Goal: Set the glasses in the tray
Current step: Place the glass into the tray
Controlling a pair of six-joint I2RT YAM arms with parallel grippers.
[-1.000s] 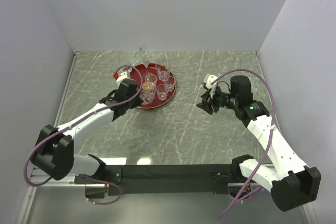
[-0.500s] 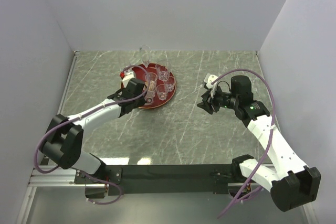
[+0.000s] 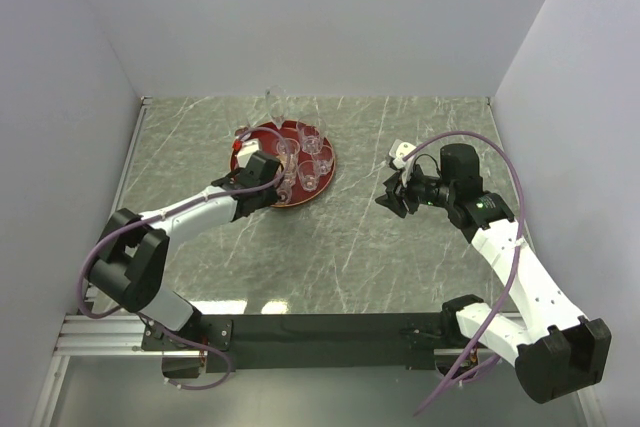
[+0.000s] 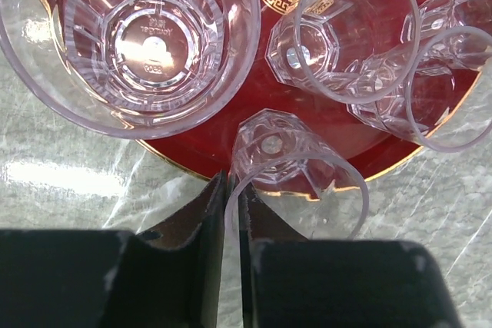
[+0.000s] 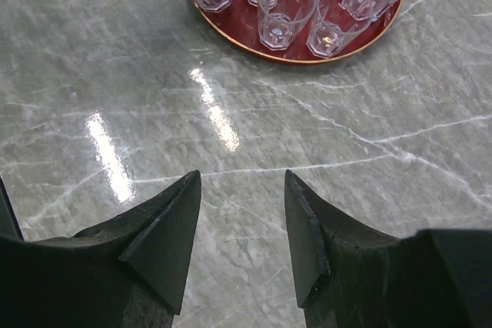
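A small glass (image 4: 288, 155) is pinched by the rim in the left hand (image 4: 232, 182) for lowering into the tray (image 4: 196, 147); the right hand (image 5: 241, 182) is held half open, empty

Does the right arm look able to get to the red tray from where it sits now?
Probably yes: only bare table lies between the open right gripper and the tray.
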